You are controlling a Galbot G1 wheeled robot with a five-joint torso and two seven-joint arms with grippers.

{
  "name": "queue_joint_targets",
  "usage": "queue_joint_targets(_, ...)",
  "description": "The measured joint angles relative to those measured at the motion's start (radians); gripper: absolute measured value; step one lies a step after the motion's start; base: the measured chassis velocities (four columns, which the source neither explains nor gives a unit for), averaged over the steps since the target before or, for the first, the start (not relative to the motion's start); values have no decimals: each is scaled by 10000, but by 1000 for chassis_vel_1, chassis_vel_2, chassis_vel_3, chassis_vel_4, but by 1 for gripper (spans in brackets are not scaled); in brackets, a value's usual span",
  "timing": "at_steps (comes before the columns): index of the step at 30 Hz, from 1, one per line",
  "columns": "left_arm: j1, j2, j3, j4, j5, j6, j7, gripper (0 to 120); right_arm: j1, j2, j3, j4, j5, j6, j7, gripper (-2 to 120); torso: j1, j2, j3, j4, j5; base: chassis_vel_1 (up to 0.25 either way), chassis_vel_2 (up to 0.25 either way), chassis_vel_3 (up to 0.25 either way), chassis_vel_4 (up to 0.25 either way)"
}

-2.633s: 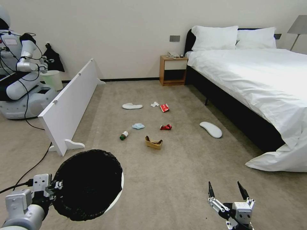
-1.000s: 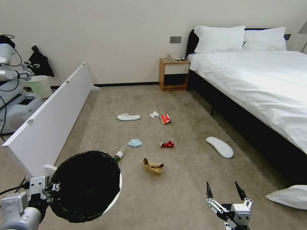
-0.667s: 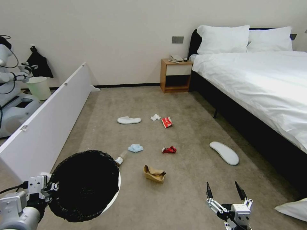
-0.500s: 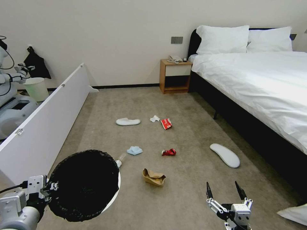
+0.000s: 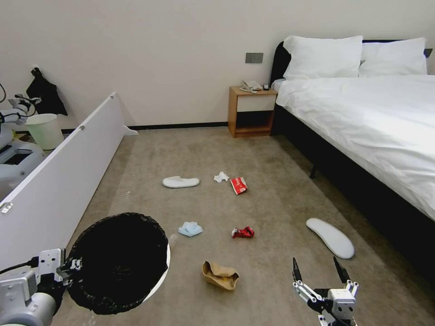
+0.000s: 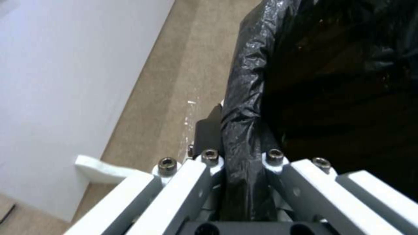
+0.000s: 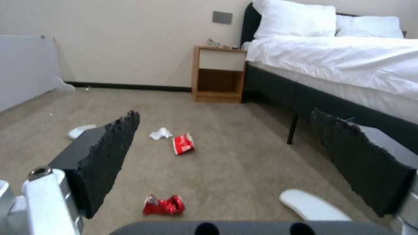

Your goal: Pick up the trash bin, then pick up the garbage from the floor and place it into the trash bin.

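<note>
The trash bin, white with a black bag over its rim, hangs at the lower left. My left gripper is shut on its near rim, and the left wrist view shows the fingers clamped on the bag-covered edge of the bin. The garbage lies on the carpet ahead: crumpled brown paper, a red can, a light-blue cloth, a red-white packet, a white tissue and two white slippers. My right gripper hovers open at the lower right, with the can in front of it.
A long white board stands on edge along the left. Behind it are a pale bin and another robot. The bed fills the right side, and a wooden nightstand stands at the back wall.
The whole view has shifted as the camera advanced toward the litter, which now sits lower and nearer. Both arms hold the same pose, the bin still gripped.
</note>
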Motion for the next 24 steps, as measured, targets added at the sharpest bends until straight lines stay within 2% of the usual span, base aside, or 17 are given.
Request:
queue_joint_targets(15,-31,13,-94,21,-99,0,-26,3,-7,80,-22,16,-326,22,20,100,0,0,0,-2,0,-115,119,116,-118)
queue_joint_targets(22,-36,12,-75,18,-107,6,-37,3,-70,43,-117,93,-552,-91,26,100,0,0,0,-6,1,-62,55,27,-51)
queue_joint_targets(24,-43,15,-66,15,-107,17,-54,3,-116,-91,-170,139,-367,-361,-141,100,-1,0,-1,-2,0,0,0,0,0)
